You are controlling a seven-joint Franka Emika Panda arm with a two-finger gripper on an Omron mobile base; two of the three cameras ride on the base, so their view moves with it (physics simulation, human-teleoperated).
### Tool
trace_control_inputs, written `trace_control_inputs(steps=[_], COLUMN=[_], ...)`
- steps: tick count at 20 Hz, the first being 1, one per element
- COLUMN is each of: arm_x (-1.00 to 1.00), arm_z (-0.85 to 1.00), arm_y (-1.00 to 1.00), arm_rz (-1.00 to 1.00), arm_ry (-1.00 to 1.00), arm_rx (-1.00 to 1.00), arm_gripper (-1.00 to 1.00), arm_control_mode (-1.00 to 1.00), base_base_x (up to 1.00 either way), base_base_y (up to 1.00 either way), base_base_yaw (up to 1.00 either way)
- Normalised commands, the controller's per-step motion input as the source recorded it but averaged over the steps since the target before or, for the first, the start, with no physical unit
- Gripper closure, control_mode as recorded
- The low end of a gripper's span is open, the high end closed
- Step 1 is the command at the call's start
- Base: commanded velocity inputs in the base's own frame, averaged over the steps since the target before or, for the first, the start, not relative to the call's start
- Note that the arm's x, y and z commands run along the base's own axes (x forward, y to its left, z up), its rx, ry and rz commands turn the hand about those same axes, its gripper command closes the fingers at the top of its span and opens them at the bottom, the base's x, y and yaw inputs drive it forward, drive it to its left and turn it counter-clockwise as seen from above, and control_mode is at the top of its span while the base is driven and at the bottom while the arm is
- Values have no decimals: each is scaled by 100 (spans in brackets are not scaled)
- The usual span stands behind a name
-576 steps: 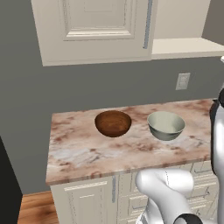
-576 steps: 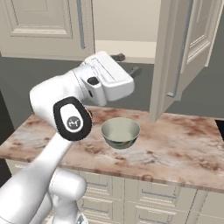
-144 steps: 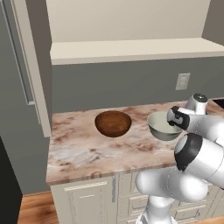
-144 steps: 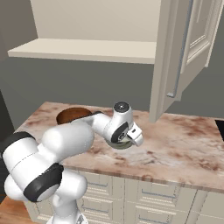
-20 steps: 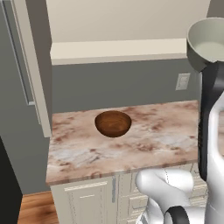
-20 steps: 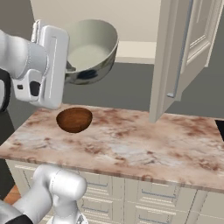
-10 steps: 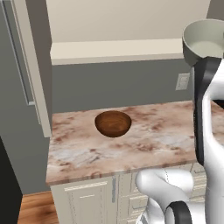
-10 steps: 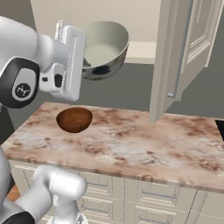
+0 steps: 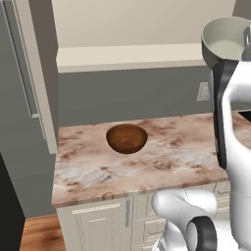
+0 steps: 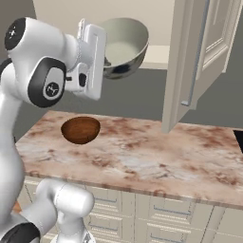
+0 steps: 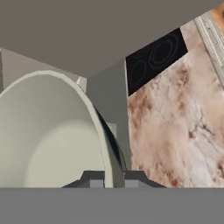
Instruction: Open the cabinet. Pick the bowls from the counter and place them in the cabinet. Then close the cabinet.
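My gripper [image 10: 106,51] is shut on the rim of the pale grey-green bowl [image 10: 124,43] and holds it high in the air, level with the open cabinet's beige shelf [image 10: 155,57]. The left base view has the same bowl [image 9: 224,41] at the top right, just in front of the shelf [image 9: 132,55]. In the hand view the fingertips [image 11: 97,178] pinch the bowl's wall [image 11: 48,135]. The reddish-brown wooden bowl [image 9: 126,138] sits upright on the marbled counter [image 9: 166,159], also seen as the brown bowl [image 10: 80,129] at the left.
Both cabinet doors stand swung open: one door [image 9: 35,73] at the left, the other door [image 10: 199,57] at the right, jutting out over the counter. A wall outlet [image 9: 203,91] is behind the counter. A black cooktop [image 11: 154,56] lies beyond it. Base cupboards [image 10: 156,213] are below.
The arm has carried the grey-green bowl further toward the cabinet shelf, staying high. The grip is unchanged and the brown bowl has not moved.
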Motion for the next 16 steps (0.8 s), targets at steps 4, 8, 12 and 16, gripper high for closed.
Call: trace_control_inputs(steps=[4,8,12,16], arm_x=[41,37,34,42], arm_z=[0,0,0,0], arm_y=[-16,-20,-22,-25], arm_rz=[2,0,0,0], arm_ry=[-12,-4,0,0], arm_rx=[0,0,2,4], arm_gripper=[100,100,100,100], arm_control_mode=[-100,-100,-100,-100], base_base_x=[0,0,0,0], base_base_y=[0,0,0,0], base_base_yaw=[0,0,0,0])
